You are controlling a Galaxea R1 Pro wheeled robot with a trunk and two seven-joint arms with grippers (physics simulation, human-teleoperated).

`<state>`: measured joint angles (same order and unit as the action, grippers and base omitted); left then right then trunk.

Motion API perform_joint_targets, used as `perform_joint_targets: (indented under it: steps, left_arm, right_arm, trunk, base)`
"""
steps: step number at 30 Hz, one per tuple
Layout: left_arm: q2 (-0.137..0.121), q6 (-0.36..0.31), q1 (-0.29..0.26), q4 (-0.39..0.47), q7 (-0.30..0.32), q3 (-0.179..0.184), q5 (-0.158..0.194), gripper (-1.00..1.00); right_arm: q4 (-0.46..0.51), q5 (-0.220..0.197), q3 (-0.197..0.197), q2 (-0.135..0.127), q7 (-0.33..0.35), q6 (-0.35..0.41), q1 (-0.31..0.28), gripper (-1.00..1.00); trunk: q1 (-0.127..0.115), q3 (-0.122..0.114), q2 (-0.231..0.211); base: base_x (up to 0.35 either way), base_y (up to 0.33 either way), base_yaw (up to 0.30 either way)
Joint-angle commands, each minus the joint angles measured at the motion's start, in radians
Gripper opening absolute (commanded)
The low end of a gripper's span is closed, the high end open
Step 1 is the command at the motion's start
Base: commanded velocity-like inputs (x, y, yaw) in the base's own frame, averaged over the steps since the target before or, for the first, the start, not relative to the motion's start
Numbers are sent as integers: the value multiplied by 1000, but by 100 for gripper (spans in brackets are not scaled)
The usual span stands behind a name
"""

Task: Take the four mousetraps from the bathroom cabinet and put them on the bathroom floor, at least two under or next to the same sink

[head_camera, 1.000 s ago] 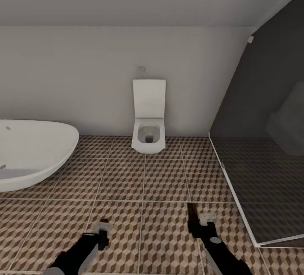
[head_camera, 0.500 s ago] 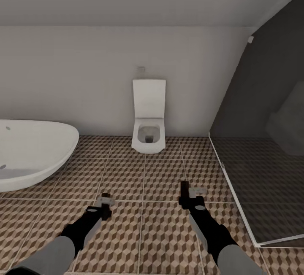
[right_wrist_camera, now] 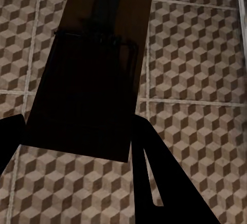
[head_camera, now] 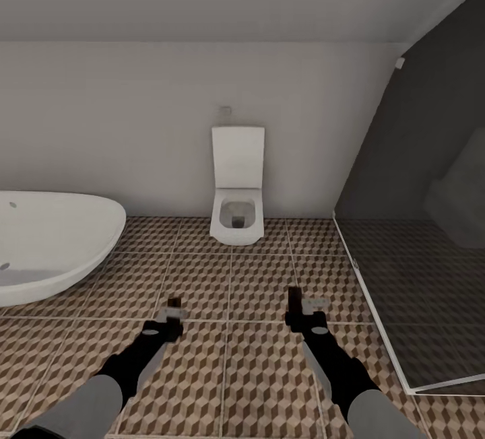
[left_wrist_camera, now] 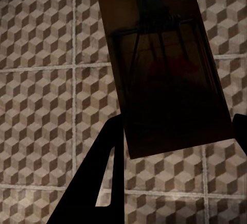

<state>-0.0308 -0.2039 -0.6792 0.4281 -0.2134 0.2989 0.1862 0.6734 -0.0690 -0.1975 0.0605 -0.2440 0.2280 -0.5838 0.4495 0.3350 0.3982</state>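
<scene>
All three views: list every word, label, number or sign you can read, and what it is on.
None to read.
The mousetrap in the left gripper bears a dim red mark, no letters.
The mousetrap in the right gripper is too dark to show print.
The toilet, bathtub and floor tiles carry no writing.

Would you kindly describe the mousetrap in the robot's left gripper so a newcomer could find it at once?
Start at the white bathtub by the left wall, then drop to the patterned bathroom floor in front of it, where the left gripper hovers. The mousetrap clamped there is a flat board with wire spring and a faint red mark, unlike the right gripper's, where none is discernible.
</scene>
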Motion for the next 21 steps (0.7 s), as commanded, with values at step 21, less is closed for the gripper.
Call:
perform_joint_targets:
  steps: [21]
  left_arm:
    - [6,-2,0,15,-6,9,10,-100]
  right_arm:
    - [55,-12,-8,-1,-8,4,-1,-100]
  trunk:
    - [70,75,128]
  base:
    - [0,0,0]
